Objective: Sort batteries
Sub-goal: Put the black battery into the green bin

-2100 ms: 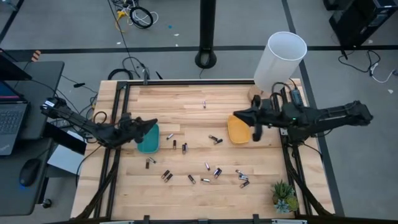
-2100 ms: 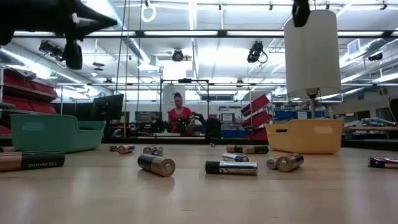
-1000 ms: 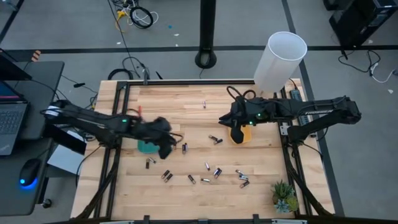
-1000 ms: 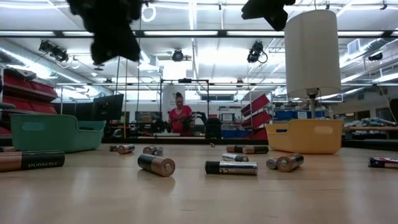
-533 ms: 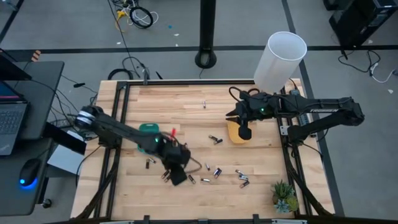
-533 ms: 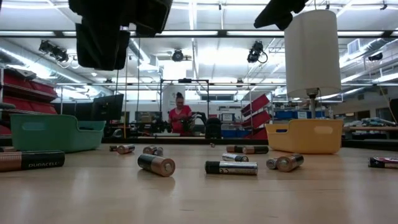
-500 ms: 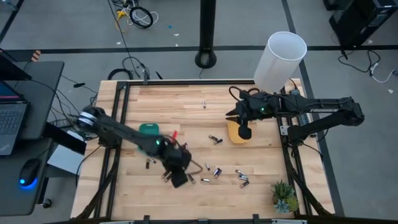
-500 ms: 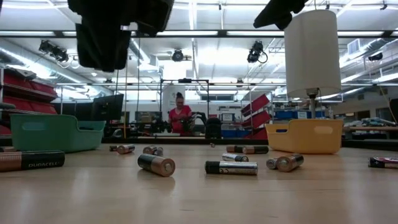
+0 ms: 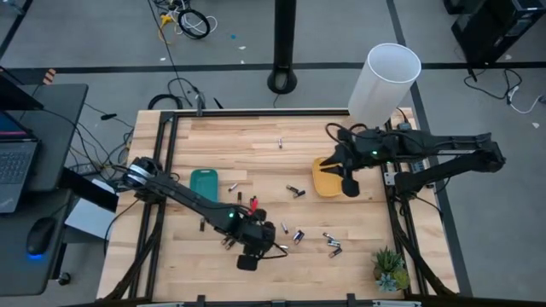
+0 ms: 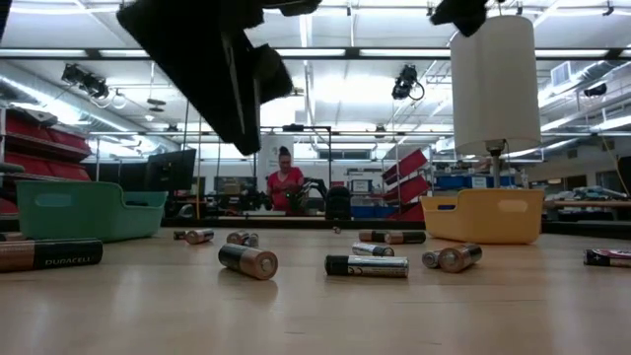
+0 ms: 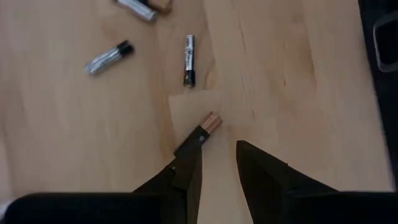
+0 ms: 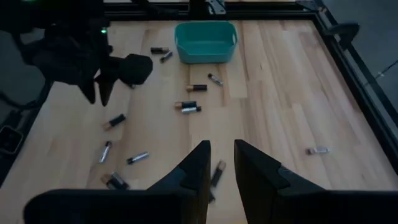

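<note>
Left gripper (image 9: 248, 258) hung low over the near-centre of the table (image 9: 256, 153), fingers parted a little, holding nothing. In its wrist view a battery (image 11: 198, 134) lay just ahead of the fingertips, nudged toward one finger (image 11: 186, 177), long axis slanting diagonally across the gap, copper end pointing away. Judged: the left arm was much the nearer, and the wrist needed a small turn so the fingers closed across the cell. More batteries (image 9: 298, 235) lay scattered just to the right. Farther back sat the green tray (image 9: 204, 184) on the left. Right gripper (image 9: 348, 183) waited over the yellow tray (image 9: 323, 177), slightly apart, empty.
</note>
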Robot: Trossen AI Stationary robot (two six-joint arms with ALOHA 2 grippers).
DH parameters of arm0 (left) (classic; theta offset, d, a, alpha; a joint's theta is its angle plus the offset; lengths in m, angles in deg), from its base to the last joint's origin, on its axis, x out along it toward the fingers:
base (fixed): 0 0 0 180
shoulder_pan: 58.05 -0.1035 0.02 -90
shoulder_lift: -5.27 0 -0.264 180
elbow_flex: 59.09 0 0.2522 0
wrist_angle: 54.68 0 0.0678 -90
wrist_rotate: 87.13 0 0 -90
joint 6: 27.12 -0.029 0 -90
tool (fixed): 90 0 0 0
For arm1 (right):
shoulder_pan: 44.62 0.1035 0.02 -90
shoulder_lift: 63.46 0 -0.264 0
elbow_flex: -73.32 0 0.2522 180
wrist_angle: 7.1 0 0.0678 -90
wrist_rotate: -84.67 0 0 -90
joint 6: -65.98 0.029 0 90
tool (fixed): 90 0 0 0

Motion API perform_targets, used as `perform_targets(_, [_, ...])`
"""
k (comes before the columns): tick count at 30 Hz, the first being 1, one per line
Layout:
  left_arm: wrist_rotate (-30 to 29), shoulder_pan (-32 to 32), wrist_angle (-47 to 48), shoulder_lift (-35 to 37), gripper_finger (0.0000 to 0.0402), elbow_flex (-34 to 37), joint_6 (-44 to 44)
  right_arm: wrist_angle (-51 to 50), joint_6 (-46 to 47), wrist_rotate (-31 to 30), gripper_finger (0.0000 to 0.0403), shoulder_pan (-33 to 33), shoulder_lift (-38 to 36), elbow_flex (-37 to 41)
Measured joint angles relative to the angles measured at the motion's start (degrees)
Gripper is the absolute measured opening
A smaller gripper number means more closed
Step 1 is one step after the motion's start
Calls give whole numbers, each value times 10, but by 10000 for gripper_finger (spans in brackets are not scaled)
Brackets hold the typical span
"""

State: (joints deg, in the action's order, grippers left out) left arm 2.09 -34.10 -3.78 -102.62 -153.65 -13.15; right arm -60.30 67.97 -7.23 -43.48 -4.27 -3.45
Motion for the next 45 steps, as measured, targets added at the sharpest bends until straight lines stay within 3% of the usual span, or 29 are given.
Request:
perform_targets(8, [18,-32,-11,-23,113,1,-175,-64,50,-76,78,41,-52,0])
perform_targets(14, [51,-37,-35,-28,129,1,-224,-81,74,-104,77,58,-55,1])
perform_targets(23, [70,-34,-55,-54,169,4,-229,-65,99,-106,77,63,-57,29])
perform_targets(40, [77,-29,-60,-98,170,4,-261,-47,100,-105,77,65,-58,33])
perform_targets(45, [70,-26,-55,-111,150,1,-262,-47,100,-104,77,66,-58,33])
